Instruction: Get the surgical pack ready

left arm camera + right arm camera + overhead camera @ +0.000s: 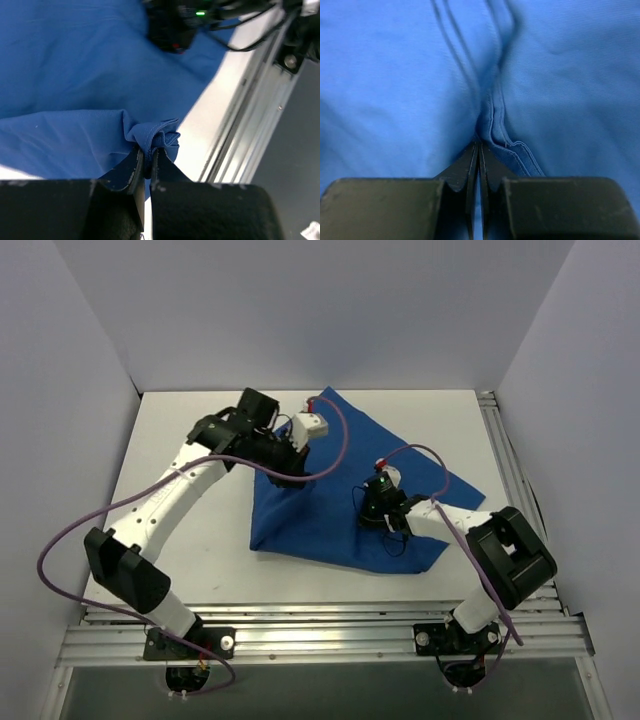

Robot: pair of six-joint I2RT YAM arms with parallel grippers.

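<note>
Pack [330, 515]: visible only as one blue cloth [75, 70], lying in a rough triangle over the middle and right of the table [190, 430], far corner toward the back wall. Pinched in two places: left gripper [148, 161] clamped tight on a bunched corner at the cloth's left edge, right gripper [480, 150] clamped tight on a hemmed fold nearer the right side. Probably mid-fold. To do it well: with the left pinch already high and the right down near the table, carry the corner across in one smooth sweep; hold the hem taut against slack; lay flat before letting go. Beware of a slip at the left pinch, only a small wad of fabric between the jaws. Count: one cloth, two grippers, both gripping. No tray, instruments, gauze or packets in sight; wrapped inside or absent, cannot tell.
</note>
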